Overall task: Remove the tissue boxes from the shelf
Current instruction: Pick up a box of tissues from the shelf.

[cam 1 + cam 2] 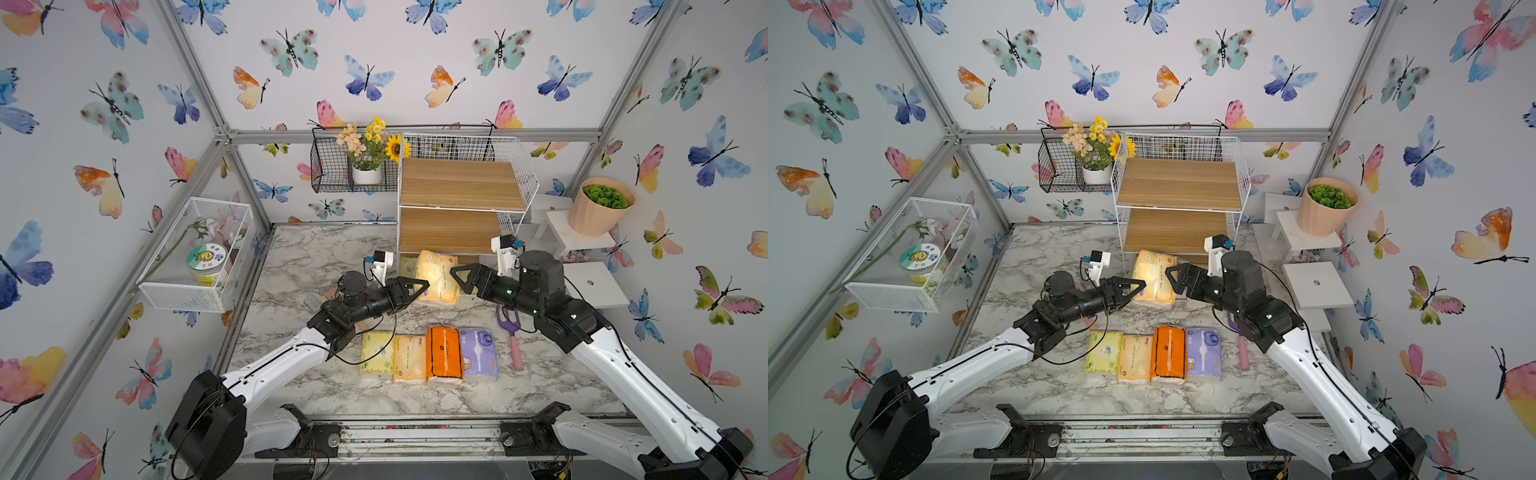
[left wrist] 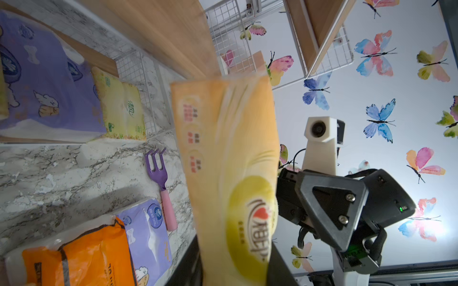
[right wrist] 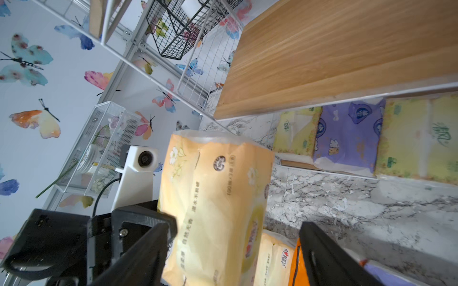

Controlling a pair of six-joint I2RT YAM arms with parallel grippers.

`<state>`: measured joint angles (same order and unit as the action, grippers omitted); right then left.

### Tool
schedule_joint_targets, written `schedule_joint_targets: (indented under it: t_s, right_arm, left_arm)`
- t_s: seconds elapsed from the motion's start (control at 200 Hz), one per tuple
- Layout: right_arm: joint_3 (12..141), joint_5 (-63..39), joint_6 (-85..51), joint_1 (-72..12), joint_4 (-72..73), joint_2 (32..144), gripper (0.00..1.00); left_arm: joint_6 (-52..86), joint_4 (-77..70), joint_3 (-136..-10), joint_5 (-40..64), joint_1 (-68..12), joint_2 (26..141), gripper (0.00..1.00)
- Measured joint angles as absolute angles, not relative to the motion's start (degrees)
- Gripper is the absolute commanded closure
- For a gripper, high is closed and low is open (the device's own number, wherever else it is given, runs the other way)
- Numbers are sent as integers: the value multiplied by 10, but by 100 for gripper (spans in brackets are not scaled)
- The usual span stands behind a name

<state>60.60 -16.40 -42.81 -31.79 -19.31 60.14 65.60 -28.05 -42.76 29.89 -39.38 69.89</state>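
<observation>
My left gripper is shut on a peach tissue pack, holding it by one end in front of the shelf. My right gripper stands open around the pack's other end, with a gap at one finger. In both top views the two grippers face each other across the pack. The bottom tier holds a lavender pack between two yellow-green packs. Several packs lie in a row on the table, among them an orange one.
A purple and pink toy fork lies right of the row. A black wire basket with flowers hangs left of the shelf. A white mesh wall basket is on the left wall. White steps with a pink pot stand at right.
</observation>
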Motion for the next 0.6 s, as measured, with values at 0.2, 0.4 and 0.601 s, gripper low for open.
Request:
schedule_joint_targets:
  t_s: [0.2,0.4,0.601]
  right_arm:
    - [558,-243,-430,-314,-175,593,12]
    - [521,-330,-458,-307,-117,589,14]
    - [482,-412,-520,-304,-7,586,23]
  left_arm:
    - [665,-321,-372,334,-390,658,67]
    - [680,-378,-344,357,-389,627,67]
    - [691,-414,-334,362,-389,612,67]
